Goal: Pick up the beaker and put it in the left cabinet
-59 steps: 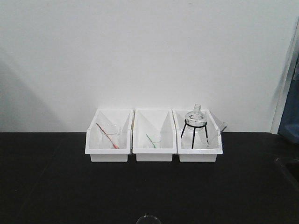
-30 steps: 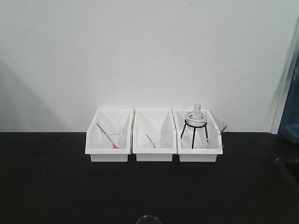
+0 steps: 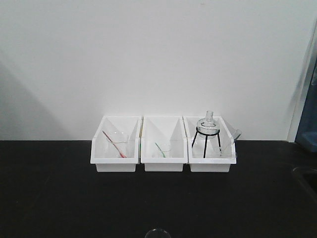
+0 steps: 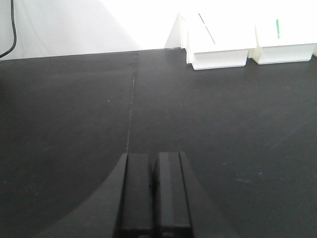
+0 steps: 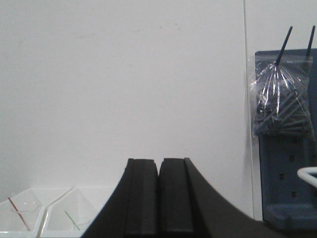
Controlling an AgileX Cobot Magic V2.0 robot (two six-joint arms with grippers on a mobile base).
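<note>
At the very bottom edge of the front view, only the curved clear glass rim of the beaker [image 3: 157,232] shows, standing on the black table [image 3: 59,198]. The left cabinet is out of view. Neither gripper appears in the front view. In the left wrist view my left gripper [image 4: 154,157] is shut with nothing between its fingers, low over bare black table. My right gripper [image 5: 158,161] is also shut and empty, raised and facing the white wall.
Three white bins stand along the wall. The left bin [image 3: 114,161] holds a glass vessel with a red rod, the middle bin [image 3: 163,162] one with a green rod, the right bin [image 3: 212,163] a round flask on a black tripod [image 3: 206,130]. A blue pegboard [image 5: 287,193] with a bag of dark rods [image 5: 282,104] hangs at the right.
</note>
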